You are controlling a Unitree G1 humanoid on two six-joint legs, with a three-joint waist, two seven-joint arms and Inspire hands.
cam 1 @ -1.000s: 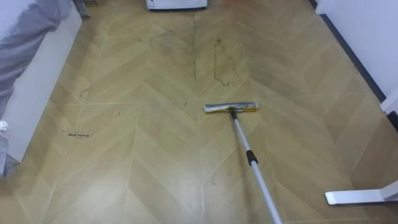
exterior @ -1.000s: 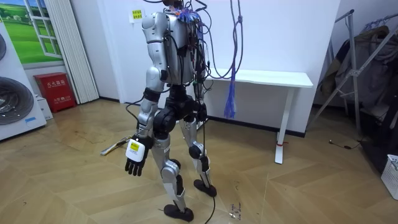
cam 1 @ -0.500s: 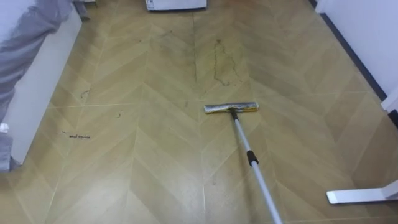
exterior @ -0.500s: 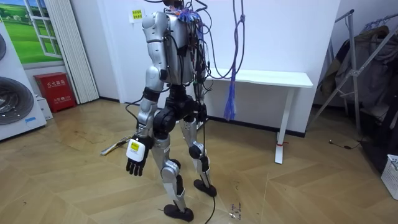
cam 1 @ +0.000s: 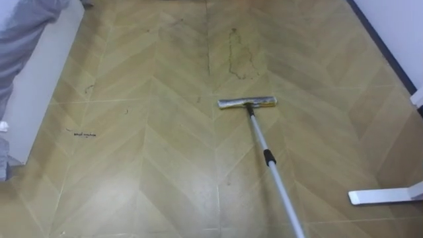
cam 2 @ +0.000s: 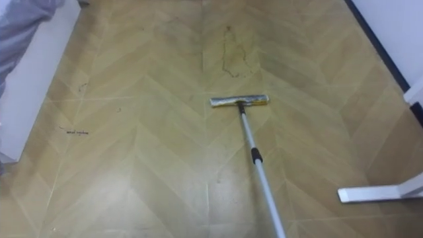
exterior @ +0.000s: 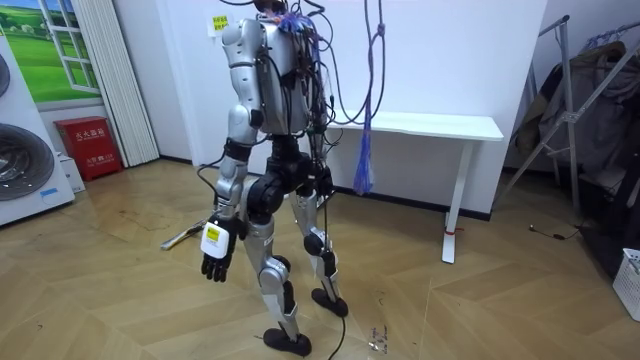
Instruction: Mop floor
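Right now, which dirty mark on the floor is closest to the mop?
The big dark-outlined stain just beyond the mop head; the little black scribbles lie far off to the left.

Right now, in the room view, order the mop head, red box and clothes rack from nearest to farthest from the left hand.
From the left hand:
1. Mop head, on the floor close beside it.
2. Red box, at the wall, room view's left.
3. Clothes rack, far at room view's right.
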